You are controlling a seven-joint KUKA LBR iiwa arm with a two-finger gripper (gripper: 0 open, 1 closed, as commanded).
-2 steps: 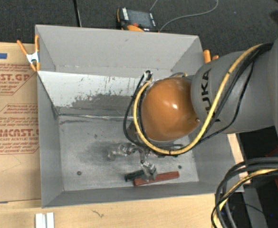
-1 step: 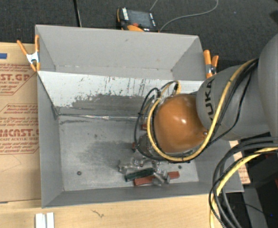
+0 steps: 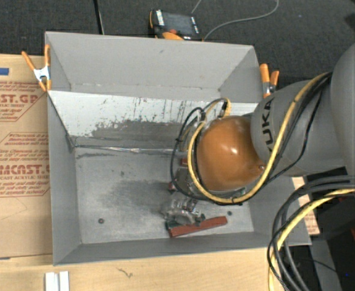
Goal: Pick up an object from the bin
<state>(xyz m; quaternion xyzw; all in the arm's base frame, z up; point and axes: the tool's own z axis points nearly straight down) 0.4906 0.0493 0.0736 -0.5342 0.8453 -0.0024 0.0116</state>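
Observation:
A flat reddish-brown bar [image 3: 196,226] lies along the bin's near wall, right of the middle. My gripper [image 3: 181,211] is down on the bin floor just above the bar's left end, its metal fingertips close to or touching it. The orange cover on the wrist hides the upper part of the gripper.
The arm comes in from the right and covers the bin's right side, with cables looped around its wrist. The bin's scuffed grey floor stretches to the left and far side of the gripper.

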